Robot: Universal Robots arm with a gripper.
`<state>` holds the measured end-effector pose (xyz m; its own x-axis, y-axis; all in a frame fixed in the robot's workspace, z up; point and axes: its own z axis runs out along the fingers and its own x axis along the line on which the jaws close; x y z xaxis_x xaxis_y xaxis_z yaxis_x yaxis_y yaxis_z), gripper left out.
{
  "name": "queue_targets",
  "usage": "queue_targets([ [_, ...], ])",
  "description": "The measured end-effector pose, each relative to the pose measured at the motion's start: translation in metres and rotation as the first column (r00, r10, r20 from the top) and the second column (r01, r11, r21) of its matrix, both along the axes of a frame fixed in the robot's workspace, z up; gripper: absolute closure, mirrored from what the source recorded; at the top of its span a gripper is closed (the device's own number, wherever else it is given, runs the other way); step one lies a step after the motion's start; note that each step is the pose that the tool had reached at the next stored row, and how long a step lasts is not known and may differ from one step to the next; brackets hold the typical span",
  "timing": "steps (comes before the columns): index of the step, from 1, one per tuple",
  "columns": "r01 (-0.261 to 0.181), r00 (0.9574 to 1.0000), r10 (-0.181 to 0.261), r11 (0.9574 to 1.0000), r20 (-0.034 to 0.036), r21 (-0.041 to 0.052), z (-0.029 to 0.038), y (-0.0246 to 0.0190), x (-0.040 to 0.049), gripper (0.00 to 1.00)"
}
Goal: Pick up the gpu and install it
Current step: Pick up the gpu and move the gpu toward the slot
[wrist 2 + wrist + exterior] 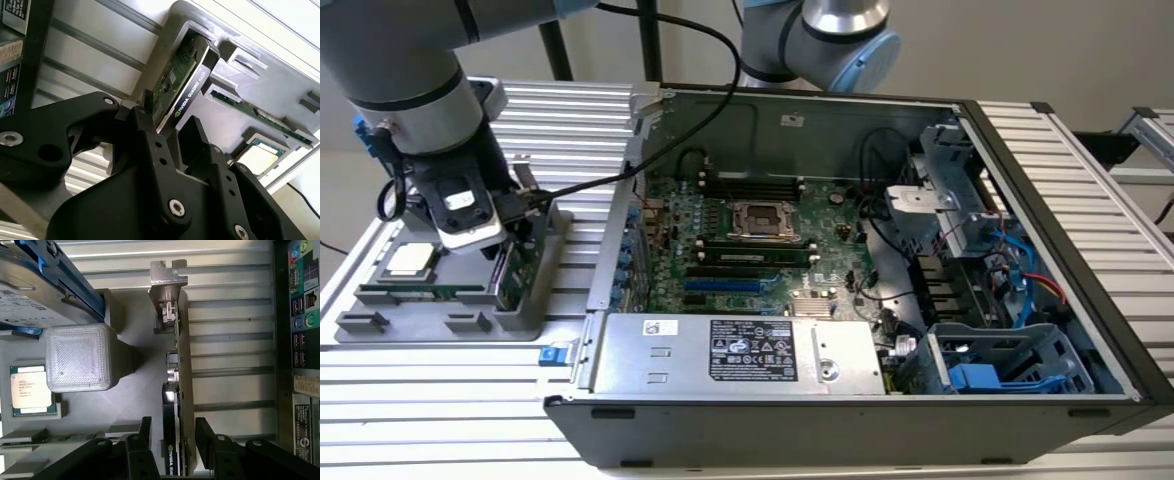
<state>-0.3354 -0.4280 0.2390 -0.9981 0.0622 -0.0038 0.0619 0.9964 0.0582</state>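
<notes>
The gpu (pixel 511 272) stands on edge in a slot of the grey parts holder (pixel 400 325) at the exterior view's left, outside the computer case. Together the wrist views show its green board, black cooler edge (pixel 186 75) and silver end bracket (pixel 166 282). My gripper (pixel 504 238) is lowered over the card. Its black fingers (pixel 145 432) straddle the gpu (pixel 178 390), one on each side with a narrow gap, so the gripper (pixel 172 427) (pixel 167 122) is open around it. The card still sits in its slot.
The open computer case (pixel 1041 200) lies to the exterior view's right, motherboard (pixel 761 230) facing up with a blue slot (pixel 727 284). The holder also carries a square silver CPU (pixel 31 390), a memory stick (pixel 255 112) and a hard drive with blue rails (pixel 40 280).
</notes>
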Motion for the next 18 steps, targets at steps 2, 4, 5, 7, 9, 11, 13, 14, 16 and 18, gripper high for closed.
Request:
queue_targets([
  [2,0.0,1.0,0.0,1.0,0.0001,0.0001,-0.0001,0.0,0.0,0.0],
  [4,0.0,1.0,0.0,1.0,0.0002,0.0002,-0.0001,0.0001,0.0,0.0],
  [5,0.0,1.0,0.0,1.0,0.0002,0.0002,-0.0002,0.0001,0.0,0.0],
  [7,0.0,1.0,0.0,1.0,0.0003,0.0002,-0.0002,0.0002,0.0,0.0],
  [9,0.0,1.0,0.0,1.0,0.0002,0.0002,-0.0001,0.0002,0.0,1.0],
  [11,0.0,1.0,0.0,1.0,0.0002,0.0002,-0.0002,0.0003,0.0,1.0],
  [13,0.0,1.0,0.0,1.0,0.0002,0.0002,-0.0001,0.0003,0.0,1.0],
  [14,0.0,1.0,0.0,1.0,0.0002,0.0001,-0.0001,0.0003,0.0,1.0],
  [16,0.0,1.0,0.0,1.0,0.0002,0.0001,-0.0001,0.0004,0.0,1.0],
  [18,0.0,1.0,0.0,1.0,0.0002,0.0001,-0.0001,0.0004,0.0,1.0],
])
